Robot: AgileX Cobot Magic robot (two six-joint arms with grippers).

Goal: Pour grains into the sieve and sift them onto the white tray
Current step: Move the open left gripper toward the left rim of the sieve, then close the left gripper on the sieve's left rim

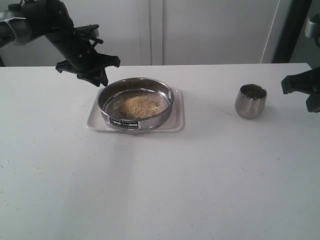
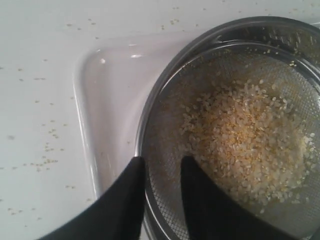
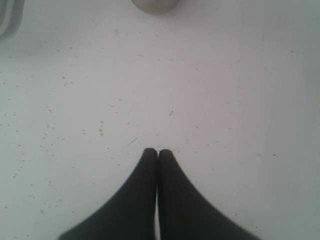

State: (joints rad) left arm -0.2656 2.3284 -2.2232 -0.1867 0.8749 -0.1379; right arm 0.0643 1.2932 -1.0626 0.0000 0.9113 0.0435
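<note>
The steel sieve (image 1: 150, 122) sits on the white tray (image 1: 177, 120), with a pile of yellow and whitish grains (image 1: 137, 105) on its mesh. My left gripper (image 1: 102, 80) hovers at the sieve's far-left edge. In the left wrist view the left gripper (image 2: 162, 162) is open and straddles the sieve rim (image 2: 150, 110): one finger is outside over the tray (image 2: 110, 100), the other is inside over the mesh near the grains (image 2: 250, 140). My right gripper (image 1: 287, 85) is at the right edge of the table. In its wrist view the right gripper (image 3: 158, 151) is shut and empty.
A small rounded steel cup (image 1: 250, 101) stands on the white table (image 1: 160, 190) between the tray and the right gripper; its base shows as the cup (image 3: 155, 5) in the right wrist view. Stray grains speckle the table around the tray.
</note>
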